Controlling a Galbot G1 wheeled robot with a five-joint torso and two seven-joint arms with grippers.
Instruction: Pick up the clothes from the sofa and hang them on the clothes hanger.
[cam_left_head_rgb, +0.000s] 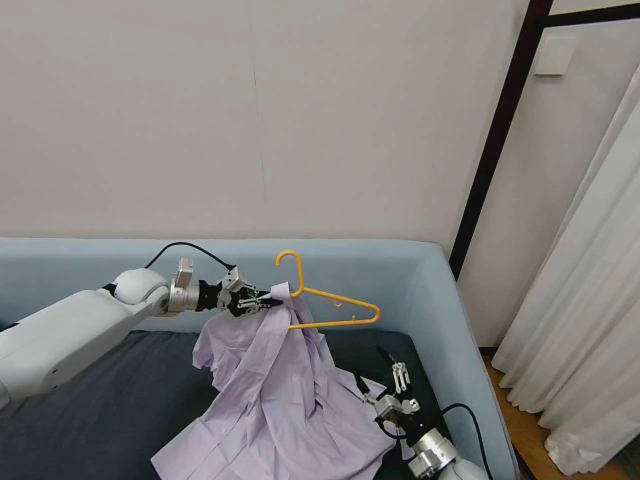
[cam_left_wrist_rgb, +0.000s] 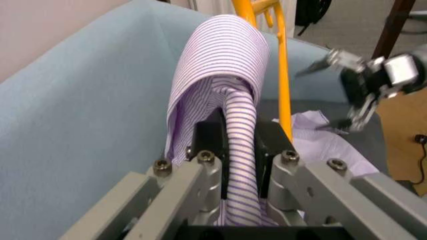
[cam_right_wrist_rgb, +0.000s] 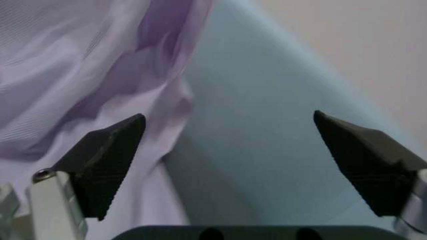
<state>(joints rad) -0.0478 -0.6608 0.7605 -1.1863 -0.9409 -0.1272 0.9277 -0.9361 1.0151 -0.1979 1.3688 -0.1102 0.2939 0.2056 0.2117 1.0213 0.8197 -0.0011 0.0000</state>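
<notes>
Fingers (cam_left_wrist_rgb: 208, 136) of the left gripper (cam_left_head_rgb: 262, 298) were clenched on a fold of the lilac pin-striped fabric shirt (cam_left_head_rgb: 270, 400), holding its upper end raised just beside the hook of the orange-yellow plastic clothes hanger (cam_left_head_rgb: 338, 303), whose bar ran off toward four o'clock. From that grasp the shirt draped down toward six o'clock onto the dark seat of the pale blue upholstered sofa (cam_left_head_rgb: 435, 300). At five o'clock from the hanger, the right gripper (cam_left_head_rgb: 396, 388) sat low by the shirt's edge, its fingers (cam_right_wrist_rgb: 110, 160) spread apart and grasping nothing.
</notes>
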